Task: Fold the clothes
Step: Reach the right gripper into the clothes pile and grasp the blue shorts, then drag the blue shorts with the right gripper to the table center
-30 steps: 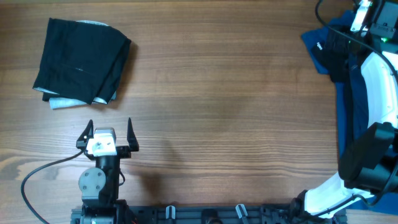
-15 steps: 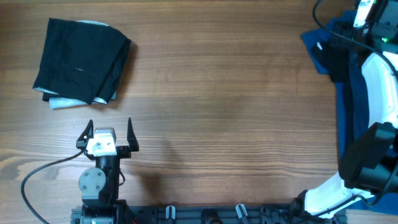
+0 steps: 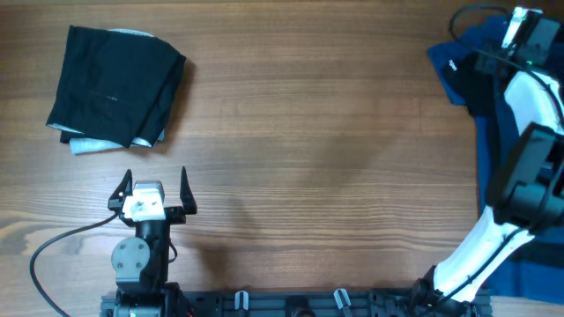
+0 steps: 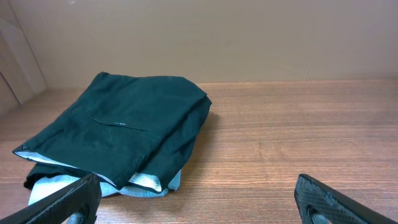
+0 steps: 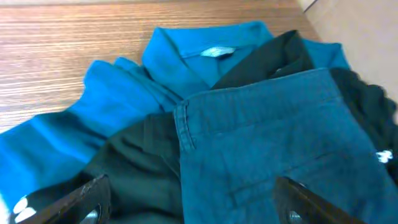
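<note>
- One piece looks finished. A folded black cloth garment (image 3: 115,84) lies as a rough rectangle at the far left of the brown wooden surface (image 3: 308,132), with a pale strip of lining showing at its near edge.
- The left end effector (image 3: 150,189) sits near the front edge, in front of that folded piece and apart from it. Its fingers are spread wide and hold nothing.
- The unfolded heap lies at the far right edge. It holds a bright blue collared shirt (image 5: 161,62), a crumpled black cloth (image 5: 137,168) and a dark navy woven garment (image 5: 267,137) draped over both.
- The right end effector (image 5: 196,199) hangs low over this heap, its fingers spread to either side of the navy garment's seamed edge. No cloth is seen pinched, and whether the tips touch the cloth cannot be told.
- The step in hand appears to be picking the next garment from the heap.
- The next move likely calls for pinching only the top layer near its edge. It can then be drawn out to the bare middle of the surface, where both arms can reach to flatten it.
</note>
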Robot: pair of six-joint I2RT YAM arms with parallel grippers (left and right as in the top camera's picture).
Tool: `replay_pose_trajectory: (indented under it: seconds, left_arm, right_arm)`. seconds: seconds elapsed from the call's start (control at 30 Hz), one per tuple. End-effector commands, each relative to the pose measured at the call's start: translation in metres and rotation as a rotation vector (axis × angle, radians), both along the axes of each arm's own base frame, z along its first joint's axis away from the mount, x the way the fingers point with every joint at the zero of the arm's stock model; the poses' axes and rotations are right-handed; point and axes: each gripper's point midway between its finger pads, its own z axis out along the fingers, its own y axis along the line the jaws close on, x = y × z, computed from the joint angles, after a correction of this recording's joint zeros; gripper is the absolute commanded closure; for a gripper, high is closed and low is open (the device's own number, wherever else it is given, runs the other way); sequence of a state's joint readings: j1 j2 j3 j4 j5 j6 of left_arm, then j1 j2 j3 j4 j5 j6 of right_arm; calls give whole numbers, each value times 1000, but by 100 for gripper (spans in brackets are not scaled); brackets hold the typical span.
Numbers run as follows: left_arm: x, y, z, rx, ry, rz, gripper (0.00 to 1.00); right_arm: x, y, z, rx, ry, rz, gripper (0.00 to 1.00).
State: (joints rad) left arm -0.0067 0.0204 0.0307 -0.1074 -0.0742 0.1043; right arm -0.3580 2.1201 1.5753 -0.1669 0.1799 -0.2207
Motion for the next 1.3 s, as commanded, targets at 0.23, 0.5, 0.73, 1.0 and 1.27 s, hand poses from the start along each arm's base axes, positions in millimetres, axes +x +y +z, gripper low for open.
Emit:
replay_pose_trajectory:
  seconds: [0.23, 0.5, 0.73, 1.0, 1.27]
  left_arm:
    - [0, -1, -1, 16, -2, -4, 0]
    - [0, -1, -1, 16, -2, -4, 0]
    - [0, -1, -1, 16, -2, -4, 0]
    - [0, -1, -1, 16, -2, -4, 0]
    - [0, -1, -1, 16, -2, -4, 0]
  right_arm:
    - [4, -30, -50, 81, -39, -90, 28]
    - [7, -33, -74, 118, -49, -104, 24]
    - [7, -30, -76, 154, -60, -98, 30]
    - [3, -30, -84, 158, -38, -103, 37]
    - [1, -32, -87, 149, -29, -114, 59]
